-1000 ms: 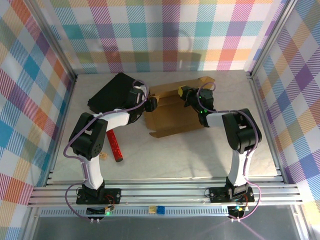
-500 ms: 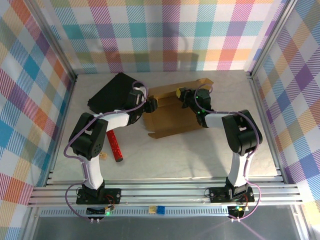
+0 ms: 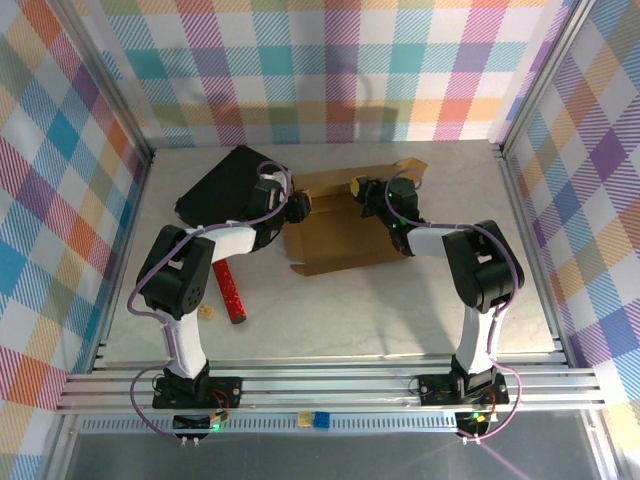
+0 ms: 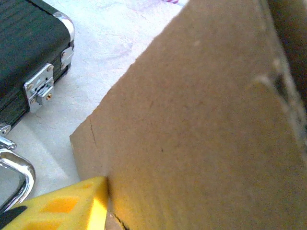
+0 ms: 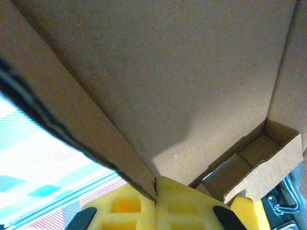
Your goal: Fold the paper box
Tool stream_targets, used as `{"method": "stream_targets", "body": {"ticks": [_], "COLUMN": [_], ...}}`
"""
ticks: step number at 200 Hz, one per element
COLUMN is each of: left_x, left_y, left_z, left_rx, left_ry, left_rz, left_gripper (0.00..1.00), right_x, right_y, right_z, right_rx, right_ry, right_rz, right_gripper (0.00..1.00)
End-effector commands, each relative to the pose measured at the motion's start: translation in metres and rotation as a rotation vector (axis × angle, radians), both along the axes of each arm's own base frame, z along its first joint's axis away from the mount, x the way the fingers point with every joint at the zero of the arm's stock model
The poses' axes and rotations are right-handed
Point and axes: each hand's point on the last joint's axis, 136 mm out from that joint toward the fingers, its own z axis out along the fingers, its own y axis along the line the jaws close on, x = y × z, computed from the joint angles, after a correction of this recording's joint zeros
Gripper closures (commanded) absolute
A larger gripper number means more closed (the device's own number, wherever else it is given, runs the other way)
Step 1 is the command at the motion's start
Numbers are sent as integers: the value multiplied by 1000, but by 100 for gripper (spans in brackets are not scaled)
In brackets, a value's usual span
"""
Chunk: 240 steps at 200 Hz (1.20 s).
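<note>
Both the left gripper [image 3: 292, 206] and the right gripper [image 3: 366, 192] have slid a bit left, and the paper box [image 3: 340, 235] went with them. It lies on the table [image 3: 380, 310], just beside the black case [image 3: 225, 185]. The right gripper pinches a raised flap of the box. The left gripper touches its left wall; those fingers are partly open.
</note>
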Motion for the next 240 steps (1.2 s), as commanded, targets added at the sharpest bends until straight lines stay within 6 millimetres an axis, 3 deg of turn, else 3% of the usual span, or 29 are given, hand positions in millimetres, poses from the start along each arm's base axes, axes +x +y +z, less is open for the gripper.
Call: {"method": "stream_targets", "body": {"ticks": [1, 82, 131, 206, 240], "left_x": [12, 20, 25, 34, 39], "left_y": [1, -1, 6, 3, 2], "left_z": [27, 26, 18, 2, 0], "left_rx": [-84, -88, -21, 54, 111], "left_ry": [-83, -69, -30, 6, 10], "left_rz": [36, 22, 53, 47, 43], "left_gripper": [52, 64, 74, 62, 62], "right_x": [-7, -15, -19, -20, -19], "right_y": [10, 21, 25, 29, 29], "right_z": [-15, -27, -24, -30, -31], "right_rx": [2, 14, 8, 2, 3], "right_ry": [111, 270, 322, 344, 346], "right_rz": [3, -4, 1, 8, 7], "right_gripper": [100, 100, 100, 100, 100]}}
